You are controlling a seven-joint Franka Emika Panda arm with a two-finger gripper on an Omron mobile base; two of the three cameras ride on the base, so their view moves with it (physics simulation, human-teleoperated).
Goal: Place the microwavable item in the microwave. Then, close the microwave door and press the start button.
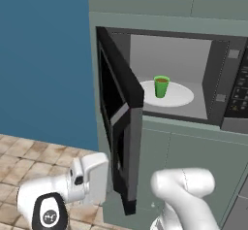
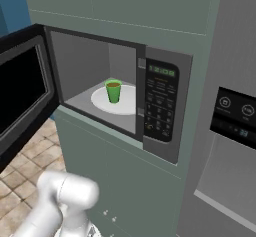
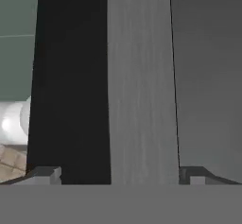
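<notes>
The green cup [image 1: 161,86] stands upright on the white turntable plate [image 1: 181,96] inside the microwave [image 1: 220,73], its long axis vertical and its open mouth, showing brown contents, facing up. In the left base view it sits just right of centre in the upper half of the frame; in the right base view [image 2: 113,91] it is a little left of centre, with the keypad panel [image 2: 160,107] to its right.

The microwave door [image 1: 117,117] stands swung out, running from the upper middle down toward the lower middle of the left base view; in the right base view it crosses the left edge [image 2: 22,93].

In the hand view the gripper [image 3: 118,173] has its two fingertips [image 3: 45,173] far apart, at the lower left and lower right of the frame, released and holding nothing. Between them rises the door's black frame and grey border, very close. Whether the tips touch the door I cannot tell.

A grey fridge [image 2: 235,131] fills the right side of the right base view.
</notes>
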